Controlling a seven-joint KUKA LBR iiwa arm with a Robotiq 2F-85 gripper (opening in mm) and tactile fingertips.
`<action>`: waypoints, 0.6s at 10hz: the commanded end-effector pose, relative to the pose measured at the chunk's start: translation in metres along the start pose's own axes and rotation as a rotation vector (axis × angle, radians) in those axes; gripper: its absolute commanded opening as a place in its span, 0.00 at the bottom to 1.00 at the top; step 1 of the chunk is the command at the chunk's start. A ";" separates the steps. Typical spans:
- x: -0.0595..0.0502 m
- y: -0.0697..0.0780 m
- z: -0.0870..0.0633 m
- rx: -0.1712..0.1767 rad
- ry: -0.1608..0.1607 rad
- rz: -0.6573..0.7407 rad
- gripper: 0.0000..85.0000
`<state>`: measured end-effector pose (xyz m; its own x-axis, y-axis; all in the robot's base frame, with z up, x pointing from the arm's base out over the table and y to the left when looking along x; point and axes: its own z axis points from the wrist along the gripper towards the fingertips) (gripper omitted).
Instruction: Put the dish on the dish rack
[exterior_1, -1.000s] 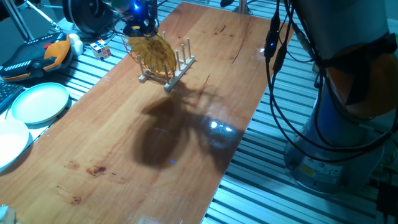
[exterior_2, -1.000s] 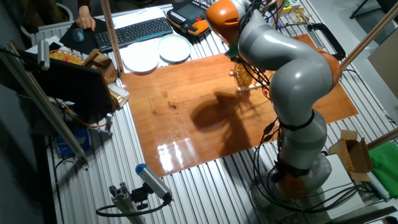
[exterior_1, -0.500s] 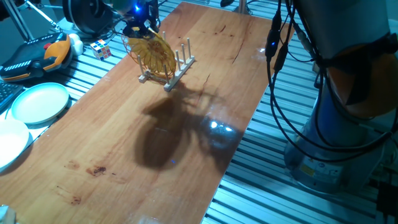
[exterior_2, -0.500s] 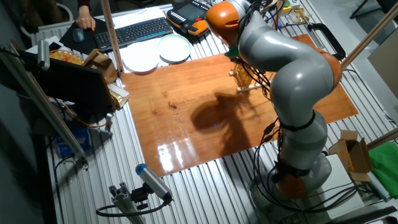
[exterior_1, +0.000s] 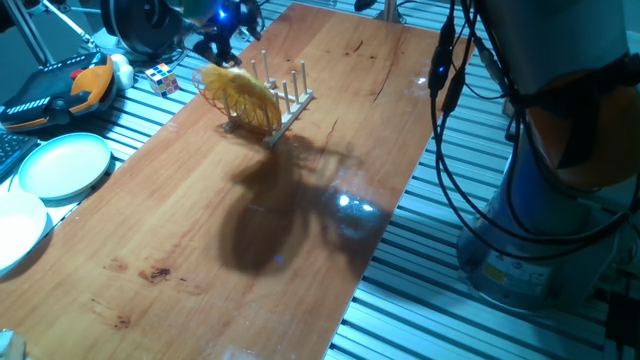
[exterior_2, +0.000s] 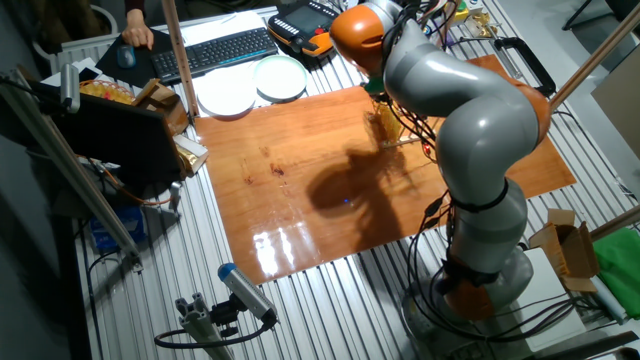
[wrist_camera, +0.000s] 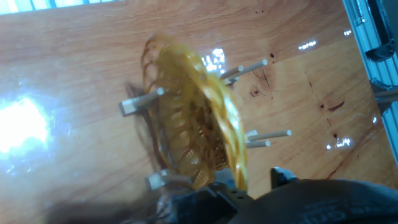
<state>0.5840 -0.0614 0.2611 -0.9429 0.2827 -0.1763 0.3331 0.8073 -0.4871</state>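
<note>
The golden-yellow woven dish (exterior_1: 240, 92) leans tilted among the pegs of the small wooden dish rack (exterior_1: 292, 100) at the far end of the table. My gripper (exterior_1: 222, 42) hangs just above the dish's upper rim. In the hand view the dish (wrist_camera: 186, 118) stands edge-on between the rack's dowels (wrist_camera: 267, 135), slightly blurred. Its near rim runs into the wide gap of my gripper (wrist_camera: 245, 183), and the jaws stand apart without pinching it. In the other fixed view the arm covers most of the dish (exterior_2: 385, 120).
A pale green plate (exterior_1: 65, 165) and a white plate (exterior_1: 15, 225) lie left of the table on the slatted bench. A Rubik's cube (exterior_1: 163, 80) and an orange-black handset (exterior_1: 60, 85) sit near the rack. Cables hang by the table's right edge.
The dish has tipped from nearly upright to a low lean against the pegs. My gripper has let go and stayed at the same height.
</note>
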 end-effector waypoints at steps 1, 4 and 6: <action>-0.002 -0.002 0.000 -0.003 0.004 -0.004 0.71; -0.007 -0.011 -0.002 -0.028 0.021 -0.014 0.72; -0.010 -0.020 -0.005 -0.058 0.044 -0.019 0.69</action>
<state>0.5870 -0.0792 0.2787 -0.9488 0.2915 -0.1220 0.3151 0.8443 -0.4333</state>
